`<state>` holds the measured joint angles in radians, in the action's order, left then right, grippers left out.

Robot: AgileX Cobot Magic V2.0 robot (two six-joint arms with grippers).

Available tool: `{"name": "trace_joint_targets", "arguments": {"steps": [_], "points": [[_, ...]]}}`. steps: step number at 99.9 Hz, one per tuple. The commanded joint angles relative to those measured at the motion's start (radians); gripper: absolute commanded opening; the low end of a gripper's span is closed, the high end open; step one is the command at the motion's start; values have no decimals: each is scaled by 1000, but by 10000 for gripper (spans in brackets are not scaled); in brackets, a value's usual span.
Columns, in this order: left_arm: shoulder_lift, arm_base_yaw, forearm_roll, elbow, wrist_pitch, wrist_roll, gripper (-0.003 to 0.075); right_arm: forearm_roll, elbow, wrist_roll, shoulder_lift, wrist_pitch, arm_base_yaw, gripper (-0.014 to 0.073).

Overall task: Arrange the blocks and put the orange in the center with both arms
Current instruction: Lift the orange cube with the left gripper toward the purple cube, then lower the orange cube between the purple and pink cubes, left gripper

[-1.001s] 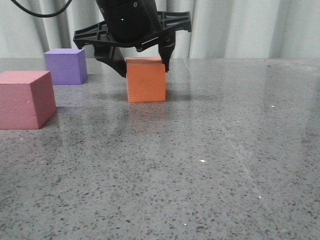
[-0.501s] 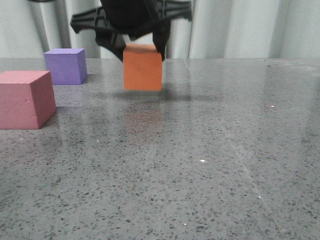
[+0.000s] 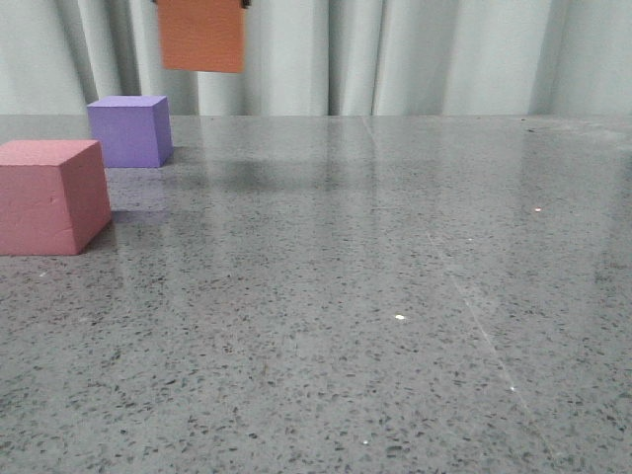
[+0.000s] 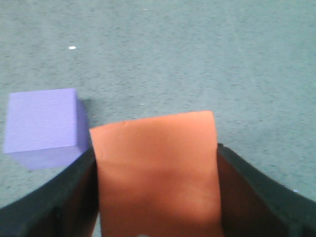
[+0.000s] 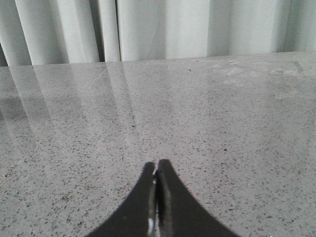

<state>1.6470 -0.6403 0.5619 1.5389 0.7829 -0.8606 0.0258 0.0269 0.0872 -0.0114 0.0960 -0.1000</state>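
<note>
The orange cube [image 3: 201, 36] hangs high above the table at the top left of the front view, its top cut off by the frame edge. In the left wrist view my left gripper [image 4: 155, 163] is shut on the orange cube [image 4: 157, 173], a black finger pressed against each side. The purple cube [image 3: 129, 130] stands at the far left of the table, below and left of the raised cube, and shows beside it in the left wrist view [image 4: 43, 126]. The pink-red cube [image 3: 51, 196] sits nearer, at the left edge. My right gripper [image 5: 156, 165] is shut and holds nothing.
The grey speckled tabletop [image 3: 395, 276] runs back to a pale curtain [image 3: 444, 54]. The right wrist view shows only bare table [image 5: 197, 108] and curtain ahead of the right gripper.
My left gripper has lifted the orange cube off the table, high up and to the left. The gripper body has left the top of the front view. The purple and pink-red cubes stayed put.
</note>
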Motion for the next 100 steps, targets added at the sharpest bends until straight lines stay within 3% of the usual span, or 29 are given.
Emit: {"name": "trace_joint_targets", "arguments": {"steps": [1,64,100], "points": [[-66,25,30,0,-32,8,321,4,-14,-8,-24,-81,7,-67],[-144,198,-5,-311,-261,18,321,4,-14,-8,-24,-81,7,-67],[-142,209,-24,-373,-361,59,321,4,-14,-8,-24,-81,7,-67]]}}
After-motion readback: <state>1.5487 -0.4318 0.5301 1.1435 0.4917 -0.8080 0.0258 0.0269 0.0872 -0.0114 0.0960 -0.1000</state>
